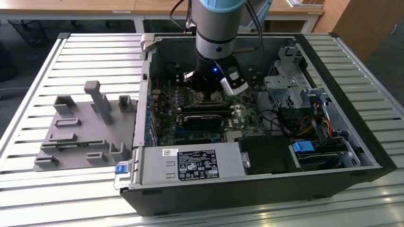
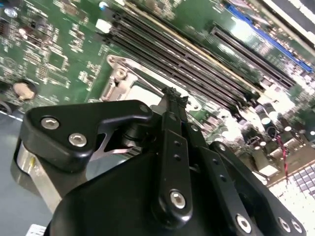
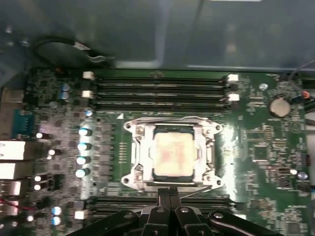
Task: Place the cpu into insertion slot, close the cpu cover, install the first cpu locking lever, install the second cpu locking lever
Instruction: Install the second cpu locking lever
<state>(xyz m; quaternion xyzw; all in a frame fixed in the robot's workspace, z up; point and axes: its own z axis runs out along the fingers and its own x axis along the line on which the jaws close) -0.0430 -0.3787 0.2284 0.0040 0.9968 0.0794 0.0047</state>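
- The cpu is sitting in the insertion slot, dull pale metal top facing up, seen through the cut-out of the cpu cover, which is lying flat over it.
- In the first wrist view the slot is lying just ahead of the fingertips; a thin silver lever wire is running along the cover edge nearest the gripper.
- The fingers are pressed together, tips meeting with nothing between them; in the second wrist view the closed tips are hovering right at the socket's silver rim. Whether they are touching the lever I cannot tell.
- Writing: the chip's top is looking washed out and nothing on it is legible. A white sticker on the grey power supply housing is carrying print too small to make out.
- Long black memory slots are running beyond the socket from the gripper, with more beside the fingers.
- In the exterior view the arm is reaching straight down into the open computer case, wrist vertical, gripper low over the green motherboard.
- A grey moulded fixture is resting on the slatted table, well apart from the gripper, on the exterior view's left.
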